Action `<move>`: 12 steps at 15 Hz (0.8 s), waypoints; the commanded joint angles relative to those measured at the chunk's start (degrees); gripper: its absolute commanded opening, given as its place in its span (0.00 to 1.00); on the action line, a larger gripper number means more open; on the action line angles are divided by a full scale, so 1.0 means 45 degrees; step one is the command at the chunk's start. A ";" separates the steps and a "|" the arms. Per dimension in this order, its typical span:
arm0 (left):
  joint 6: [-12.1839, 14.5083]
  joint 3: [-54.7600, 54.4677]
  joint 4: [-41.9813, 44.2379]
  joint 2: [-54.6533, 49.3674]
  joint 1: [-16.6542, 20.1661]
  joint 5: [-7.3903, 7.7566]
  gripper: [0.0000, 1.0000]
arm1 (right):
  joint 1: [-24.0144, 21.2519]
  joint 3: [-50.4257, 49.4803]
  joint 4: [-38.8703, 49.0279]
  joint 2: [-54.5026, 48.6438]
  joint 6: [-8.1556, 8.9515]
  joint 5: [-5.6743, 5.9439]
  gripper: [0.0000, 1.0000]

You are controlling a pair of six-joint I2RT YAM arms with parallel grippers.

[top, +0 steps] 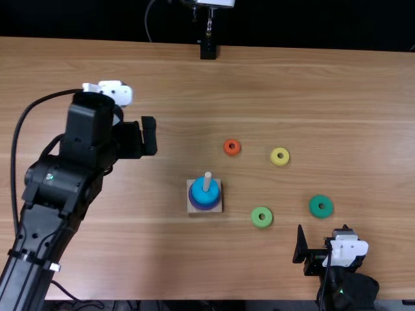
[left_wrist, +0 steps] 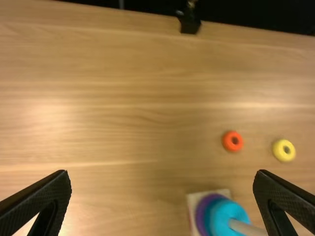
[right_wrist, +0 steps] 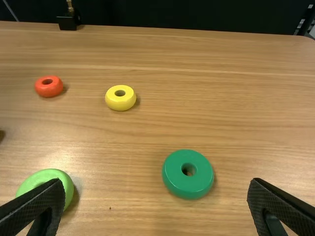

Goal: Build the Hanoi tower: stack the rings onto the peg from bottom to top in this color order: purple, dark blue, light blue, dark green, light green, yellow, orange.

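The dark green ring (right_wrist: 187, 186) lies to the right, toward the near side, just beyond the right claw (right_wrist: 155, 182), its fingers spread empty; the left claw (left_wrist: 162, 173) gapes too. Probably light, hard, slightly slippery: best pinched across opposite outer sides.

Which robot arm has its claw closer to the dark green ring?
The right. Its right claw hovers close to the dark green ring, on the table's near-edge side. The left claw is much farther off, left of the peg.
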 commanded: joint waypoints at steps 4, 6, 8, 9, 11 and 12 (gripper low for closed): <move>0.0706 -0.3096 0.2077 -0.2682 0.1484 -0.0129 1.00 | -0.0156 -0.1513 -0.0792 -0.0090 0.0011 0.0122 1.00; 0.0846 -0.4326 0.2499 -0.3756 0.1582 -0.0129 1.00 | -0.0156 -0.1513 -0.0792 -0.0090 0.0011 0.0122 1.00; 0.2276 -0.5557 0.3132 -0.4987 0.1797 -0.0222 1.00 | -0.0156 -0.1513 -0.0792 -0.0090 0.0034 0.0122 1.00; 0.2792 -0.6201 0.3554 -0.5436 0.1855 -0.0433 1.00 | -0.0156 -0.1513 -0.0792 -0.0090 0.0011 0.0122 1.00; 0.3143 -0.7842 0.4890 -0.6862 0.2051 -0.0738 1.00 | -0.0156 -0.1513 -0.0792 -0.0090 0.0034 0.0122 1.00; 0.3120 -0.8682 0.5593 -0.7487 0.2187 -0.0738 1.00 | -0.0156 -0.1513 -0.0792 -0.0090 0.0034 0.0122 1.00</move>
